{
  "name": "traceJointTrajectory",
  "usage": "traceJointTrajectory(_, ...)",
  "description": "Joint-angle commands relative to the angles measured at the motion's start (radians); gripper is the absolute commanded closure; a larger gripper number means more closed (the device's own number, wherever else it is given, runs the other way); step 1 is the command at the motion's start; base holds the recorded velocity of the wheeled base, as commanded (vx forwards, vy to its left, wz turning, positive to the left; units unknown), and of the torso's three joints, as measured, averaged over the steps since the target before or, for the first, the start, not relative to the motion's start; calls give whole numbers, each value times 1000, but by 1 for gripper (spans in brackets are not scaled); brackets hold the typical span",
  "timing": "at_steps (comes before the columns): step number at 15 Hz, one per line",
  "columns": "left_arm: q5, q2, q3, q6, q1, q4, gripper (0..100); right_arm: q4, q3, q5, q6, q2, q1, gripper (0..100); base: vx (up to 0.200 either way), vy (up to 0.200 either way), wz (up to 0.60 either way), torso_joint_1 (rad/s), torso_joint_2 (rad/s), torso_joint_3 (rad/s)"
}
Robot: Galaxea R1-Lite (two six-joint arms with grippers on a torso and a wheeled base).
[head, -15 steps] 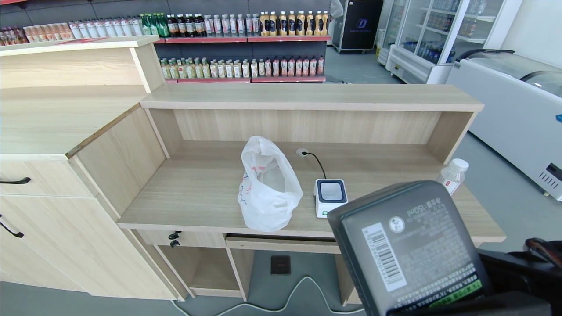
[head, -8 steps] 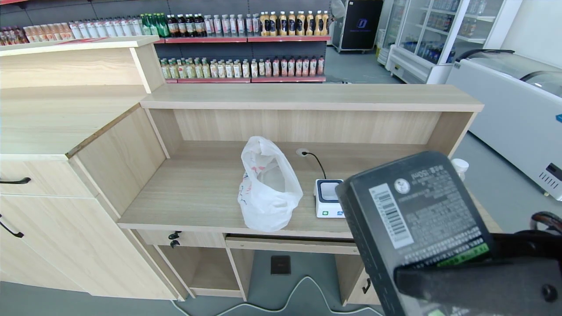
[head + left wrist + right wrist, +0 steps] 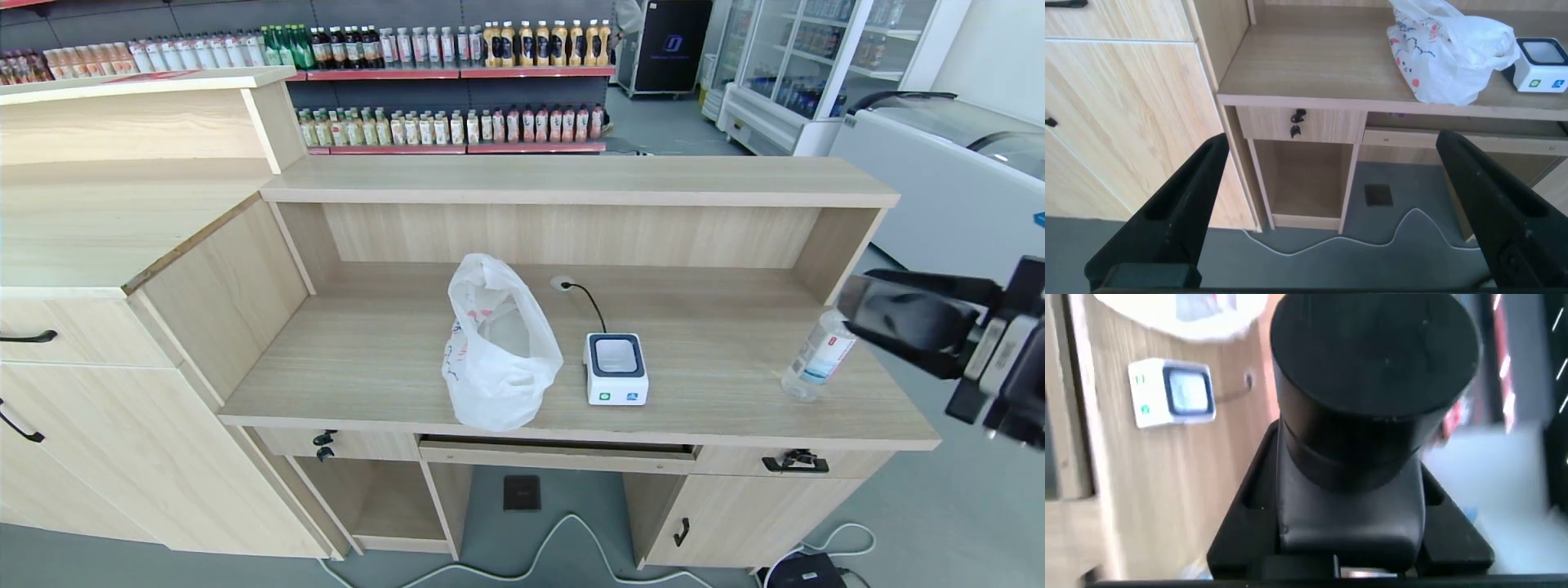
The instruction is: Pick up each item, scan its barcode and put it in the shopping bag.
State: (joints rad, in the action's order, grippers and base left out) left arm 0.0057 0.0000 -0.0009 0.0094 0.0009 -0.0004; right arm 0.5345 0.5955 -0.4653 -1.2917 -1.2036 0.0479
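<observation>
Our right tool (image 3: pixel 947 327) is clamped on the dark bottle (image 3: pixel 890 314), out past the counter's (image 3: pixel 735 392) right end. We'd bring it low over the scanner (image 3: pixel 617 359) with the barcode facing the window squarely, then on to the bag (image 3: pixel 498 343). Left tool (image 3: pixel 1331 139) hangs with fingers apart.

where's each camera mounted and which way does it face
Head view: on the robot's head, looking forward and down at the checkout counter; the right pincer shows on the right.
Left wrist view: on the left wrist, facing the counter's front and the floor; the open left pincer frames it.
Right wrist view: on the right wrist, looking down at the counter past the right pincer's black bottle.
Shared: all three show the shopping bag and the scanner.
</observation>
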Motion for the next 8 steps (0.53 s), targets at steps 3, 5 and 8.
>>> traceJointTrajectory(3, 0, 0, 1, 0, 1, -1, 0, -41, 0, 63, 506, 47, -419, 100, 0, 0, 0, 0, 0, 0)
traceJointTrajectory(5, 2, 0, 1, 0, 1, -1, 0, -47, -16, 63, 631, 44, -457, 100, 0, 0, 0, 0, 0, 0)
traceJointTrajectory(8, 0, 0, -1, 0, 1, -1, 0, -53, -11, 63, 785, 9, -438, 100, 0, 0, 0, 0, 0, 0)
